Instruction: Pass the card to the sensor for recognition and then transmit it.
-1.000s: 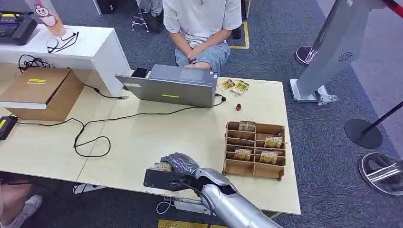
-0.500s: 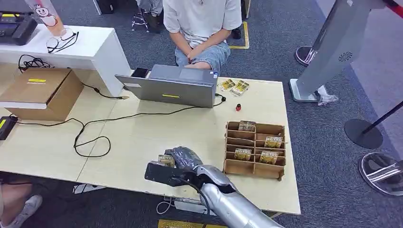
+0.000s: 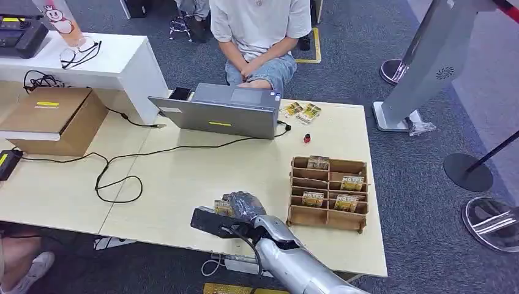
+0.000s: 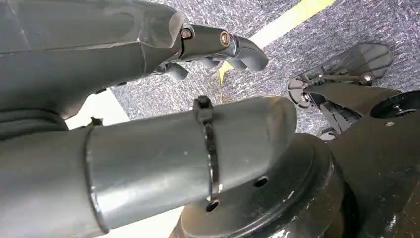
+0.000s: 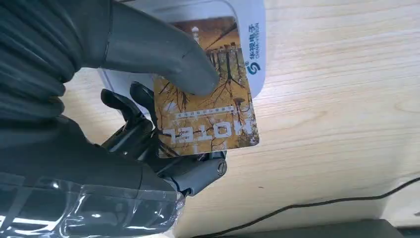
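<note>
Card held over the sensor
The right hand (image 5: 148, 124) pinches the card (image 5: 208, 104) above the white sensor (image 5: 250, 44) near the tabletop's (image 3: 183, 177) front edge.

Golden-brown hotel card (image 5: 208, 106), printed "HOTEL", pinched under the right hand's (image 3: 240, 207) thumb, face up over a white reader (image 5: 250, 44), apparently the sensor, beneath it.

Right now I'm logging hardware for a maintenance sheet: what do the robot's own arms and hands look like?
The right arm is smooth silver metal with a black cable running along it. The right hand has a grey ribbed cover, a thick grey thumb, darker fingers and clear plastic wrap over the back. The left hand is dark grey with visible screws; a black cable tie rings its thumb.
</note>
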`<control>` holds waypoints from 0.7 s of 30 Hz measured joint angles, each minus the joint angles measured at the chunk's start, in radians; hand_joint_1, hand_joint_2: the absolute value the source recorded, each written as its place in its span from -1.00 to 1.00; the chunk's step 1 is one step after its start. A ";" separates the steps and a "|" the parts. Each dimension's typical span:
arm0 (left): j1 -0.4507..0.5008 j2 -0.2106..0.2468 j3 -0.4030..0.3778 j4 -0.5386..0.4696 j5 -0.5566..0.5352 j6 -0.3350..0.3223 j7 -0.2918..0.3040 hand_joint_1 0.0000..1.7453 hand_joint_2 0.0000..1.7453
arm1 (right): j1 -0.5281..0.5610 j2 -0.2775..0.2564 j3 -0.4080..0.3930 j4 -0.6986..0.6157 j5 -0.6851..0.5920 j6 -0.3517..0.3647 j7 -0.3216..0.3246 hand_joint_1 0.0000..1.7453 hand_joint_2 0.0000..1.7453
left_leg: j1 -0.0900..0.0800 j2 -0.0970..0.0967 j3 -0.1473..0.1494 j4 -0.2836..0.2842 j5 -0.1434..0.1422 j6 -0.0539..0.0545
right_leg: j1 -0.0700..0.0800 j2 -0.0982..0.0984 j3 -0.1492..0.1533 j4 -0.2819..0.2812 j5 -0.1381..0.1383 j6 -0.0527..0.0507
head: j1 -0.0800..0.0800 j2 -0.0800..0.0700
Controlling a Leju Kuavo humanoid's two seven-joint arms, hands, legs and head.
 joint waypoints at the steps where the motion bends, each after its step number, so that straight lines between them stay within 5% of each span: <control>1: 0.000 0.000 0.000 0.000 0.000 0.000 0.000 -1.00 -1.00 | 0.000 0.000 0.000 0.002 0.001 -0.002 0.001 1.00 1.00 | 0.000 0.000 0.000 0.000 0.000 0.000 | 0.000 0.000 0.000 0.000 0.000 0.000 | 0.000 0.000; 21: 0.000 -0.004 -0.009 -0.001 0.008 0.005 0.007 -1.00 -1.00 | -0.020 0.008 0.000 0.072 0.065 -0.094 0.014 1.00 1.00 | 0.000 0.000 0.000 0.000 0.000 0.000 | 0.000 0.000 0.000 0.000 0.000 0.000 | 0.000 0.000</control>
